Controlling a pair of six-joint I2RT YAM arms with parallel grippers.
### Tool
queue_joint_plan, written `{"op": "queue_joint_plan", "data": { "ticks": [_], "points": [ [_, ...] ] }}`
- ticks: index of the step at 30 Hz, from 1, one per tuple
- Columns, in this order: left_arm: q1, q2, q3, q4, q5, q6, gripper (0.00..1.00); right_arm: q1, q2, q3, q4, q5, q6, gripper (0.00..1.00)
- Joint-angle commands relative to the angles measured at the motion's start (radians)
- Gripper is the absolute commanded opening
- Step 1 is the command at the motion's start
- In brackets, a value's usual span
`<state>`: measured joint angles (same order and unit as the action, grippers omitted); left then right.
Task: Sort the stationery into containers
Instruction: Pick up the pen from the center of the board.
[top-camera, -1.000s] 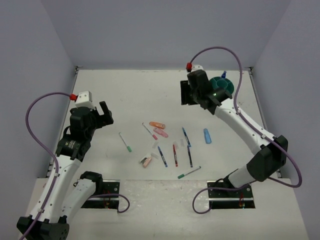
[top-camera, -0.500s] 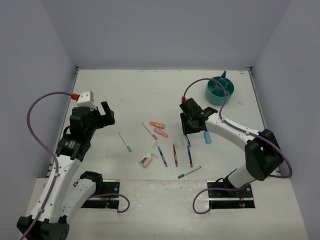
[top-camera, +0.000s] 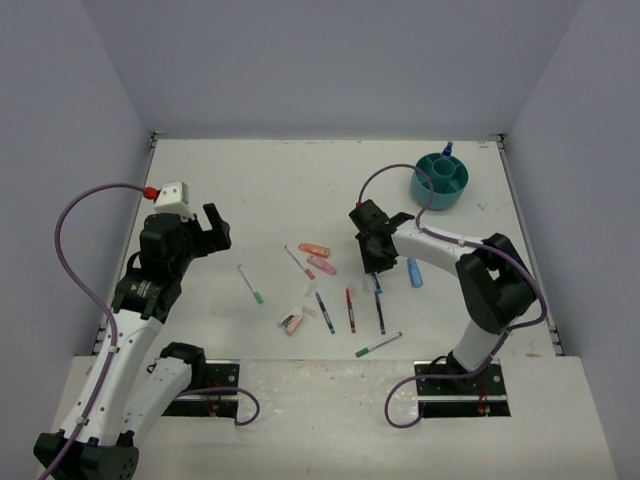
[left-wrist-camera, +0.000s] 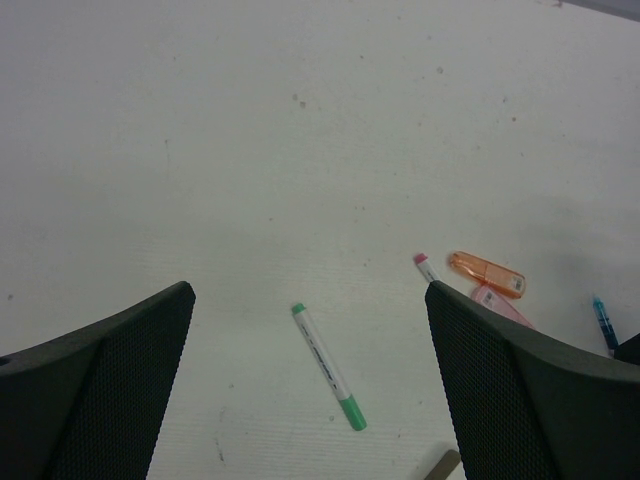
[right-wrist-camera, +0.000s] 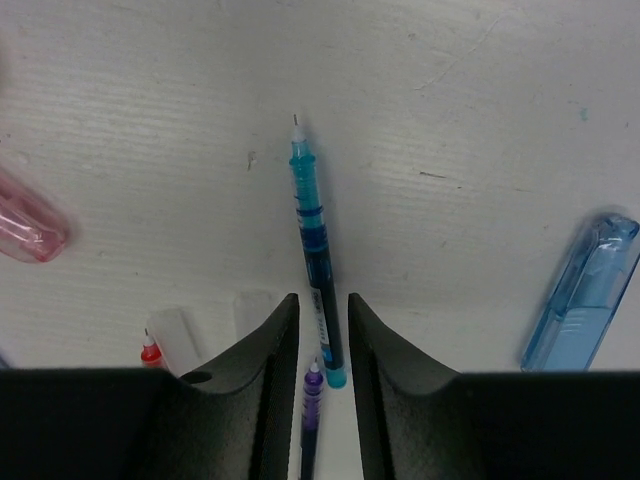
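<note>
Stationery lies scattered mid-table. My right gripper is down on the table, and its jaws straddle a blue pen that lies between them, with slim gaps still showing on either side. A purple pen tip sits just in front of that pen. The teal organizer stands at the back right with a blue-capped bottle at its far rim. My left gripper hovers wide open above a green-capped pen, with nothing between its fingers.
A light-blue highlighter lies right of the right gripper, and a pink one and a red pen lie to its left. Orange highlighter, pink stapler and another green pen lie nearby.
My right arm swung from beside the organizer down to the pens and its jaws narrowed around the blue pen. The left arm has stayed put.
</note>
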<state>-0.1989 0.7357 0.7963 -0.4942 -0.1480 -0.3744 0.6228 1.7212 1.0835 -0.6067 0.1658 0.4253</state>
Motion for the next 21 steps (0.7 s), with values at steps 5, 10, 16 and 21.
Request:
{"op": "queue_joint_plan", "data": {
  "ticks": [5,10,16,21],
  "points": [
    [-0.004,-0.002,-0.002,0.032,0.012,0.023,1.0,-0.017,0.049,0.057,0.011,-0.011,-0.016,0.27],
    [-0.004,-0.003,-0.002,0.032,0.012,0.023,1.0,-0.02,0.118,0.092,-0.023,-0.048,-0.027,0.23],
    [-0.006,-0.005,-0.002,0.031,0.014,0.023,1.0,-0.031,0.148,0.119,-0.053,-0.052,-0.038,0.1],
    [-0.007,0.018,0.004,0.038,0.057,0.019,1.0,-0.047,0.066,0.124,-0.088,0.013,-0.042,0.0]
  ]
}}
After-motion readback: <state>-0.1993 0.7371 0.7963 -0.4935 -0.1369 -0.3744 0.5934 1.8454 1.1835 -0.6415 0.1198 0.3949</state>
